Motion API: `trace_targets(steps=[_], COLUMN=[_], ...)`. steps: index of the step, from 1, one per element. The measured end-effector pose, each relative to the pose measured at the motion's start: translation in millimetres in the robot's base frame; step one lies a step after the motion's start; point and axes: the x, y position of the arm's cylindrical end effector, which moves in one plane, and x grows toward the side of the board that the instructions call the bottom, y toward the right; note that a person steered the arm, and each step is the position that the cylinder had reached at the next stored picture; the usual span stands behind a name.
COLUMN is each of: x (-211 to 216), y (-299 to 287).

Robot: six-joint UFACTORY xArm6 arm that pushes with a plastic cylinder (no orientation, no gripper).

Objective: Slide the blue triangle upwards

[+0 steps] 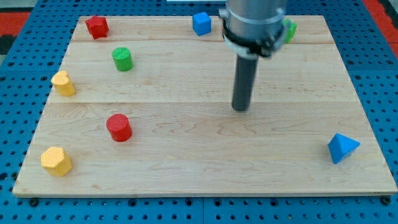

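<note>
The blue triangle [342, 148] lies near the board's lower right corner. My tip [240, 109] rests on the wood near the middle of the board, well to the left of and above the blue triangle, touching no block. The rod rises from it to the arm's dark collar at the view's top.
A blue cube [201, 23] and a partly hidden green block [290, 30] sit at the top edge. A red star-like block [97, 27] is at the top left. A green cylinder [122, 59], a yellow block [63, 83], a red cylinder [118, 127] and a yellow hexagon [56, 161] stand on the left. The wooden board [205, 162] lies on a blue pegboard.
</note>
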Motion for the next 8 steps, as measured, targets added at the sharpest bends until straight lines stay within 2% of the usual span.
trace_targets(steps=[1, 2, 4, 5, 6, 7, 8], x=[80, 126, 128, 123, 113, 70, 58], y=[11, 59, 69, 113, 186, 144, 108])
